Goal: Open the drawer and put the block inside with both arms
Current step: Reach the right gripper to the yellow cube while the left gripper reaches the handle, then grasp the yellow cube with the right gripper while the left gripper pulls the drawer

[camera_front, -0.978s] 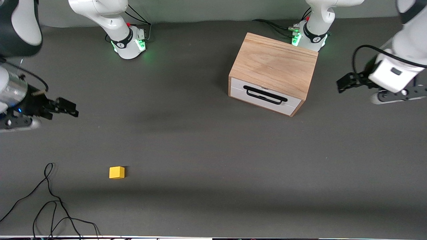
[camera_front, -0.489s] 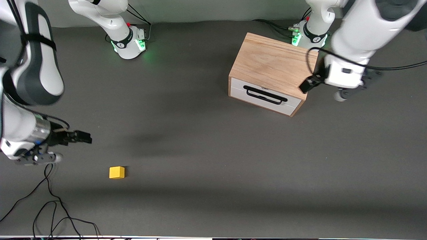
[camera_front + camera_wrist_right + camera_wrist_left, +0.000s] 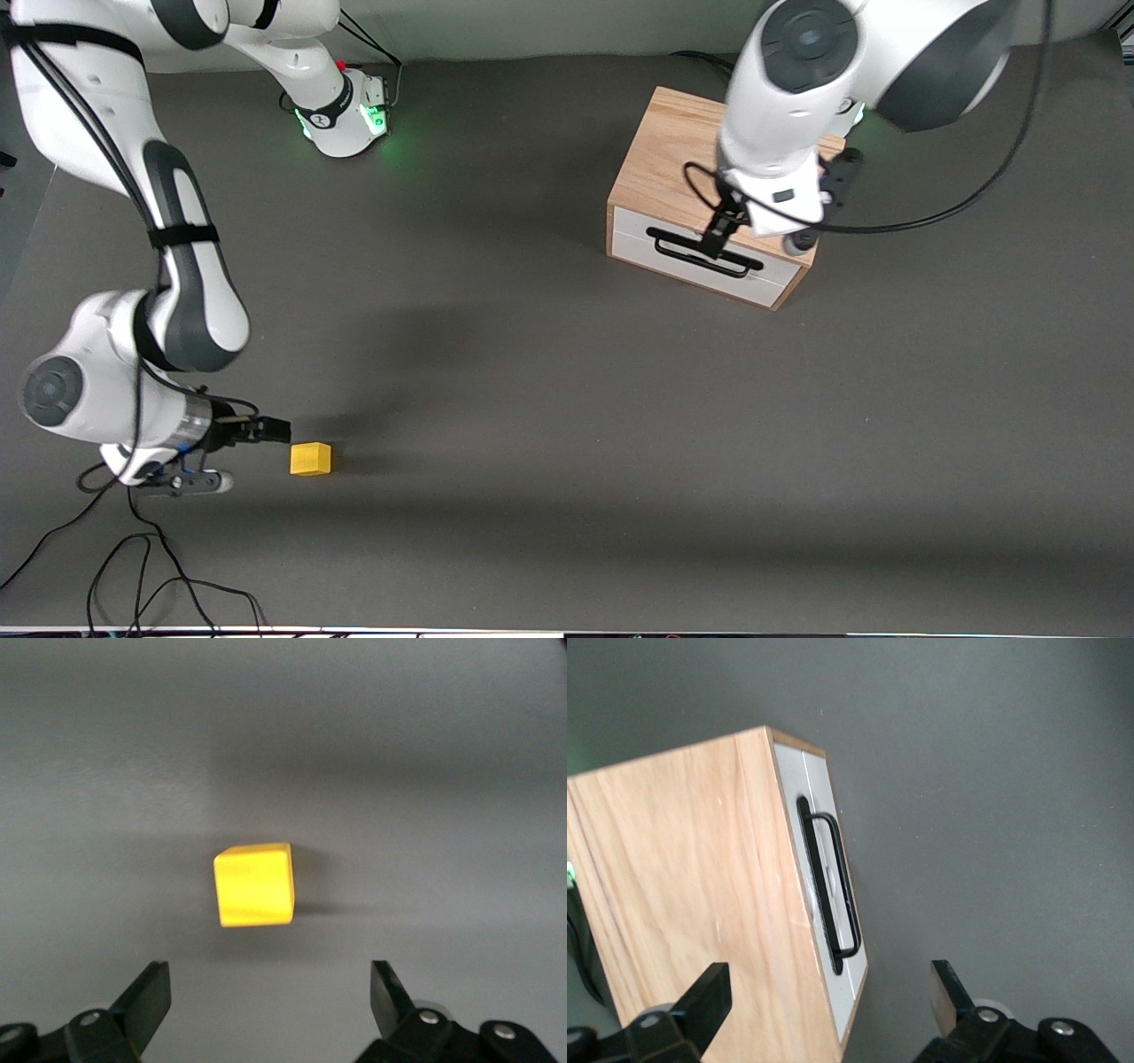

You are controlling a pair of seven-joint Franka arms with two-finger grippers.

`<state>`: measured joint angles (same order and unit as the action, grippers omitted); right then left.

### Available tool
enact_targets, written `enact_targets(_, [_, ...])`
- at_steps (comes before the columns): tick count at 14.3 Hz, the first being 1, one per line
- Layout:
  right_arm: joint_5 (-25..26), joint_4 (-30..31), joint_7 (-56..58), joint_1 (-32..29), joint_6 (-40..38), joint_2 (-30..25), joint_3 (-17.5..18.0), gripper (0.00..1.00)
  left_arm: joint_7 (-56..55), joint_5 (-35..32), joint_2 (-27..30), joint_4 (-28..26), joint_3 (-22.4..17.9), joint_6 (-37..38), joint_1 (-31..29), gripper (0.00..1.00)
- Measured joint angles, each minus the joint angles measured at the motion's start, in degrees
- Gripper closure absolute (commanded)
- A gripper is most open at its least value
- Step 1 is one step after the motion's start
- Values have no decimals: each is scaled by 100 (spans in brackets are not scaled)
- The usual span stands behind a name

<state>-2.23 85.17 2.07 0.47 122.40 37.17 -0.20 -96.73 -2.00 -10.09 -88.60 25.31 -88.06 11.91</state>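
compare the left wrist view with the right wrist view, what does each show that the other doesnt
Only the left wrist view shows the wooden box with the shut drawer and its black handle. Only the right wrist view shows the yellow block, lying untouched. Both show grey table and their own gripper, left and right, jaws open and empty.

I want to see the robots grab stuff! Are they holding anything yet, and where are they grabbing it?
Not yet. The right tool is open beside the yellow block, not touching it. The left tool is open over the drawer handle, gripping nothing.
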Motion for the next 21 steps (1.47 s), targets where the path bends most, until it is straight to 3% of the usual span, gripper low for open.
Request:
enact_targets(4, [0, -46, 0, -4, 360, 356, -4, 0, -123, -27, -172, 22, -10, -203, 71, 0])
enact_targets(9, [0, 95, 51, -3, 1324, 755, -1, 0, -123, -210, -600, -440, -61, -867, 62, 0])
enact_targets(16, [0, 115, 63, 3, 1477, 827, 11, 1, -106, -429, -1408, -514, -89, -1008, 53, 0])
enact_targets(17, [0, 115, 69, 3, 1478, 827, 11, 5, -107, -429, -1437, -592, -90, -1084, 53, 0])
enact_targets(18, [0, 115, 80, 3, 1479, 827, 11, 15, -109, -429, -1442, -701, -90, -1190, 53, 0])
enact_targets(21, [0, 115, 225, 0, 1481, 827, 11, 56, -124, -429, -1442, -981, -89, -1451, 53, 0])
